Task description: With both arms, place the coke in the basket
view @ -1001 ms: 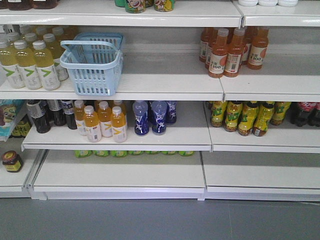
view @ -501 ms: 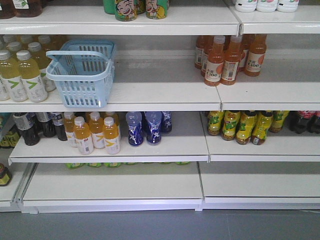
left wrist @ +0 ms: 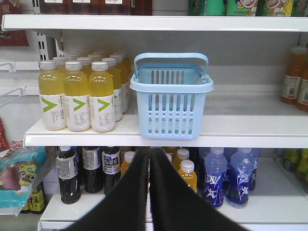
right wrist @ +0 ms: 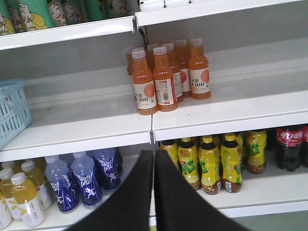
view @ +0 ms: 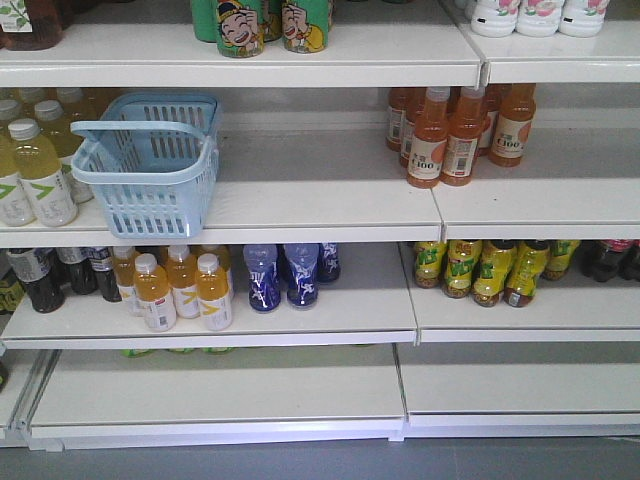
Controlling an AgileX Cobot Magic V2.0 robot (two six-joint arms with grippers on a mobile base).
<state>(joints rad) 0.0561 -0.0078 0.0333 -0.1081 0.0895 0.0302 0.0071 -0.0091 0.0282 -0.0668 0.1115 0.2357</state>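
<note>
While my left pincer (left wrist: 149,190) and right pincer (right wrist: 154,190) are closed, empty, the coke (right wrist: 288,144) stands right of both — the basket (view: 150,200) shows lower than before.

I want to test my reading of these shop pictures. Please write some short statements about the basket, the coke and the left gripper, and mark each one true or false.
1. The basket stands at the same level as the orange bottles. True.
2. The coke lies in the basket. False: it stands on the lower shelf, to the right of the yellow-green bottles.
3. The left gripper holds a bottle. False: its jaws are closed together and hold nothing.
4. Blue bottles stand one level below the basket. True.
</note>
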